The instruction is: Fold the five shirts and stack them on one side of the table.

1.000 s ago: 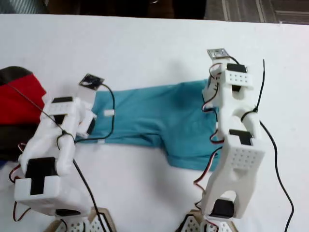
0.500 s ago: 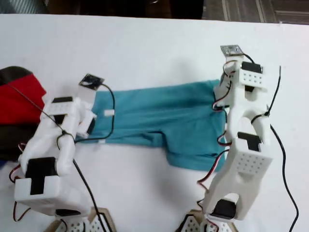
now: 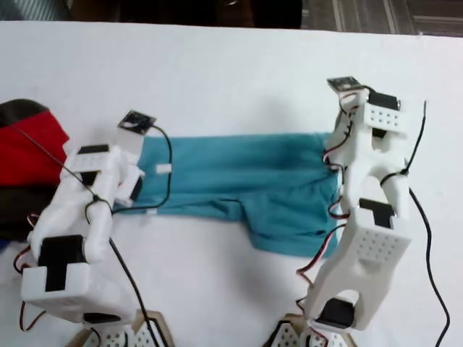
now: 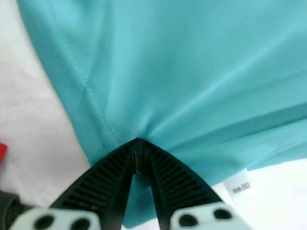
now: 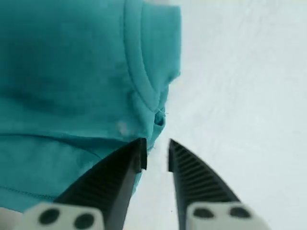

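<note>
Mostly flat, the teal shirt [image 3: 231,173] lies stretched across the white tabletop [image 3: 217,65], its long side running from one arm to the other, with a broader flap hanging toward the arm bases near the right arm [image 3: 369,195]. The cloth is creased where each end is worked.

At the shirt's end by the left arm [image 3: 79,210], the left tool [image 4: 137,158] is clamped tight on a pinch of the fabric [image 4: 192,72], and folds fan out from the closed tips. A small white label [image 4: 238,184] sits at the hem just beside that grip.

At the opposite end, the right tool [image 5: 157,155] stands at the shirt's ribbed edge [image 5: 72,72] with only a narrow gap between its fingers [image 5: 115,177]. One finger is over the cloth's border and the other over bare tabletop. No fabric can be seen caught in the gap.

Beyond the shirt's left-arm end, well apart from it, a red garment [image 3: 29,137] and a dark garment [image 3: 14,210] are heaped at the tabletop's edge.
</note>
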`<state>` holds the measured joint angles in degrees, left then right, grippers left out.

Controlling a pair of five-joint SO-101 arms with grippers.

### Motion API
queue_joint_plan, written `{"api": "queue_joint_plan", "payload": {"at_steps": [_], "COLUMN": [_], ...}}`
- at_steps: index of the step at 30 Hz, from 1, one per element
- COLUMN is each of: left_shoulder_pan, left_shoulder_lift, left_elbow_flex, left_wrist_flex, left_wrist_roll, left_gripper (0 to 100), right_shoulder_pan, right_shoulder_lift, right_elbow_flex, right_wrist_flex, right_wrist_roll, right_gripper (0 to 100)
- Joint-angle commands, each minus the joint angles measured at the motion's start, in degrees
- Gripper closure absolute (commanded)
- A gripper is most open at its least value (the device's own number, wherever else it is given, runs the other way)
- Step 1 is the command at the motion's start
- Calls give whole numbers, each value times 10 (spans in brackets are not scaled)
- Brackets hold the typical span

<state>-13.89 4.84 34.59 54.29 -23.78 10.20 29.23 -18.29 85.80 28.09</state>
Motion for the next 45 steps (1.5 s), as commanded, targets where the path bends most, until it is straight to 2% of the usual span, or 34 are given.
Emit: {"api": "queue_joint_plan", "payload": {"at_steps": [1, 4, 7, 10, 14, 21, 25, 32, 34, 38, 40, 45], "left_shoulder_pan": [-10, -10, -10, -10, -10, -10, -10, -10, -10, -10, -10, -10], "left_shoulder_lift": [2, 2, 2, 2, 2, 2, 2, 2, 2, 2, 2, 2], "left_elbow_flex": [0, 0, -1, -1, -1, -1, -1, -1, -1, -1, -1, -1], "left_wrist_flex": [-11, -11, -11, -11, -11, -11, -11, -11, -11, -11, -11, -11], "left_wrist_roll": [5, 5, 5, 5, 5, 5, 5, 5, 5, 5, 5, 5], "left_gripper": [974, 974, 974, 974, 974, 974, 974, 974, 974, 974, 974, 974], "right_shoulder_pan": [6, -14, -65, -138, -208, -291, -296, -295, -295, -295, -295, -295], "right_shoulder_lift": [-86, -146, -211, -278, -363, -406, -405, -404, -404, -405, -411, -436], "right_elbow_flex": [-30, -15, 44, 173, 366, 571, 606, 631, 631, 629, 629, 618], "right_wrist_flex": [10, 42, 92, 95, -3, -126, -185, -225, -233, -244, -239, -204], "right_wrist_roll": [8, 8, 18, 91, 164, 171, 171, 172, 172, 171, 168, 168], "right_gripper": [752, 776, 779, 767, 767, 768, 768, 769, 803, 989, 961, 979]}}
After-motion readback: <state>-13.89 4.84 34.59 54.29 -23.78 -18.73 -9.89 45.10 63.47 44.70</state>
